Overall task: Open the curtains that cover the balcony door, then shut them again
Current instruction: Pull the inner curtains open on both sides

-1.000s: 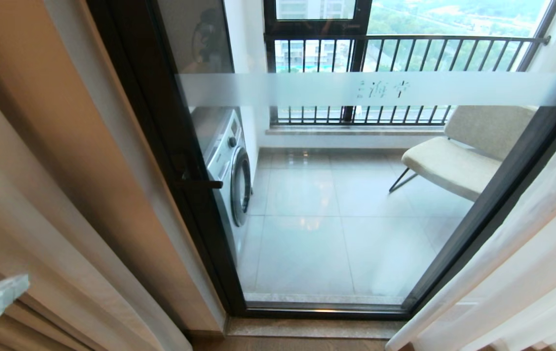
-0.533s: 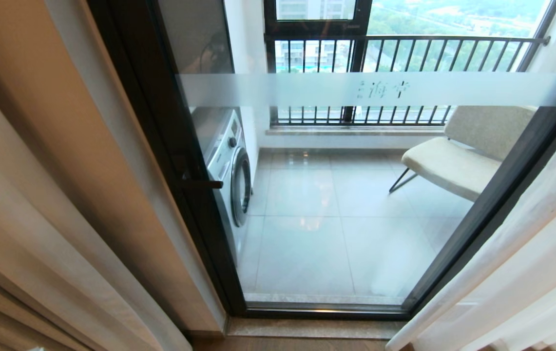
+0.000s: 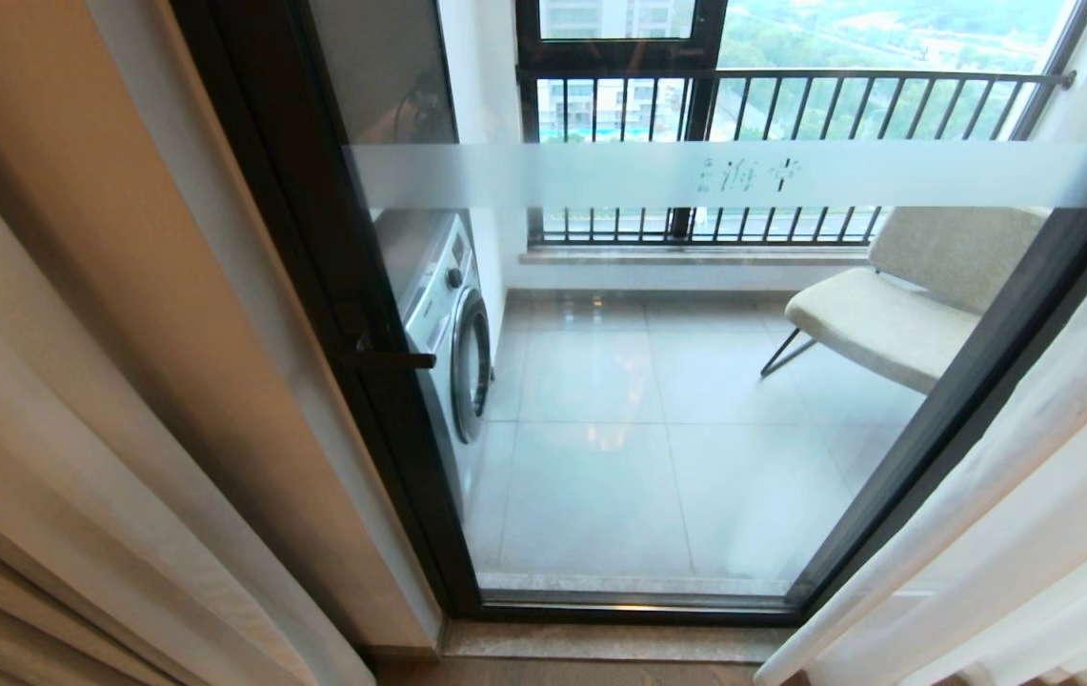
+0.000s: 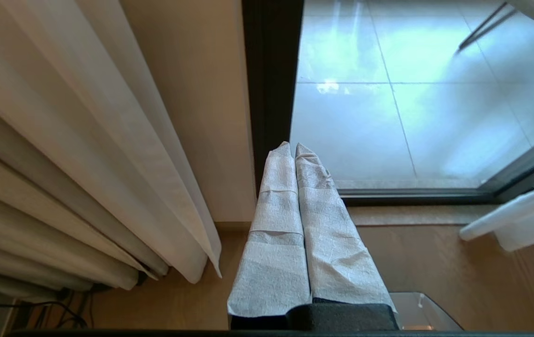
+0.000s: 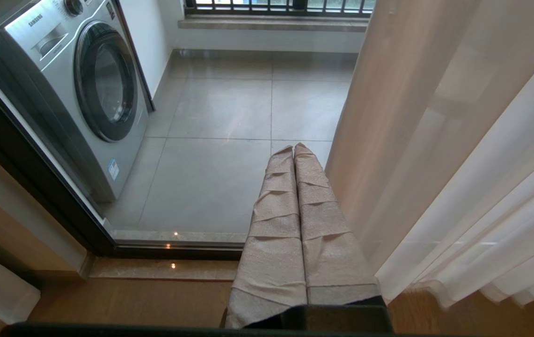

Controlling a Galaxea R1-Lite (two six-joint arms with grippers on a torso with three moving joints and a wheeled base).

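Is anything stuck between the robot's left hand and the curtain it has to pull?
Nothing visible. The shut, cloth-wrapped left gripper hangs beside the pleated greyish-beige curtains, apart from them, with only bare wooden floor between.

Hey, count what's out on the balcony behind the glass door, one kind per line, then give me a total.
Washing machine: 1
Chair: 1
Railed window: 1
Total: 3
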